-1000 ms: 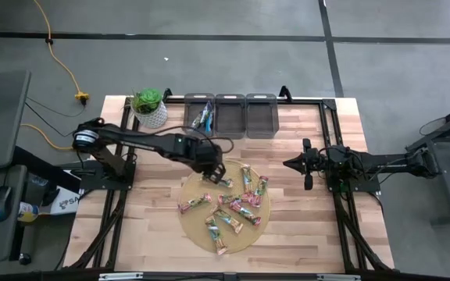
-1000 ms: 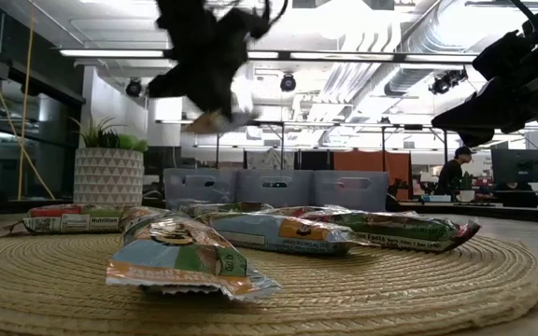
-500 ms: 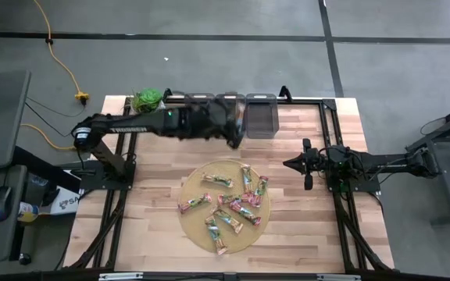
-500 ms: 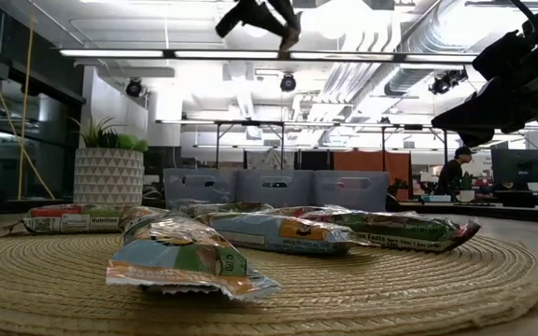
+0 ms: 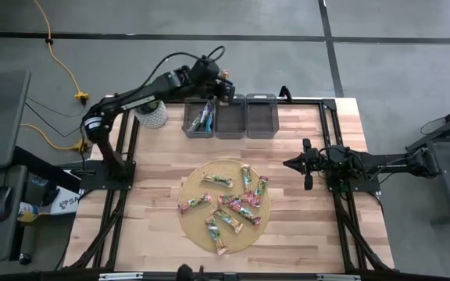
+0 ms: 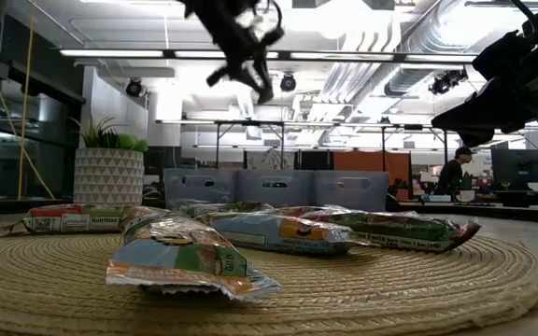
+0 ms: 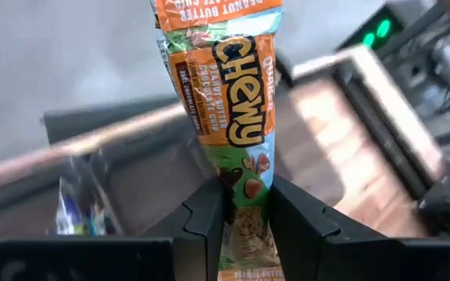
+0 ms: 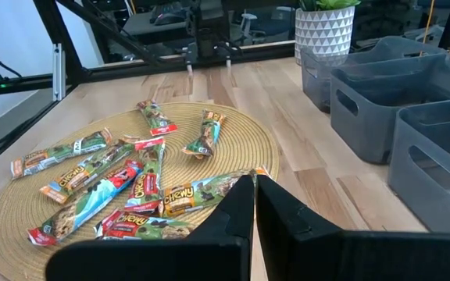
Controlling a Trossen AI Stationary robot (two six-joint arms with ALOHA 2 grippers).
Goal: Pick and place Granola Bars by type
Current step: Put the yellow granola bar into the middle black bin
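My left gripper (image 5: 223, 87) hangs high over the far rim of the grey bins (image 5: 230, 115), shut on a Granola Bar (image 7: 223, 94) in an orange and blue-green wrapper. In the low view this gripper (image 6: 253, 82) shows near the ceiling. Several more Granola Bars (image 5: 237, 204) lie flat on the round woven mat (image 5: 190, 222); the right wrist view shows them (image 8: 131, 179) too. The left bin (image 5: 198, 119) holds blue-wrapped bars. My right gripper (image 5: 291, 164) waits shut at the table's right, level with the mat's far edge. My left gripper pinches the bar between its two fingers (image 7: 205, 222) across its width, on its near part (image 7: 244, 199), where the wrapper is squeezed narrow. The bar lies along the fingers and sticks out past their tips. It is lifted clear of everything, slanting down toward the far edge.
Three grey bins stand in a row at the far edge, the middle one (image 5: 230, 115) and the right one (image 5: 262, 115) showing no bars. A potted plant (image 5: 155, 117) stands left of them. Bare wood lies left and right of the mat.
My left gripper has risen from the mat's far left part and swung toward the table's far edge, carrying the bar clear of the mat to above the bins. It has tipped more level. The bars on the mat have stayed put.
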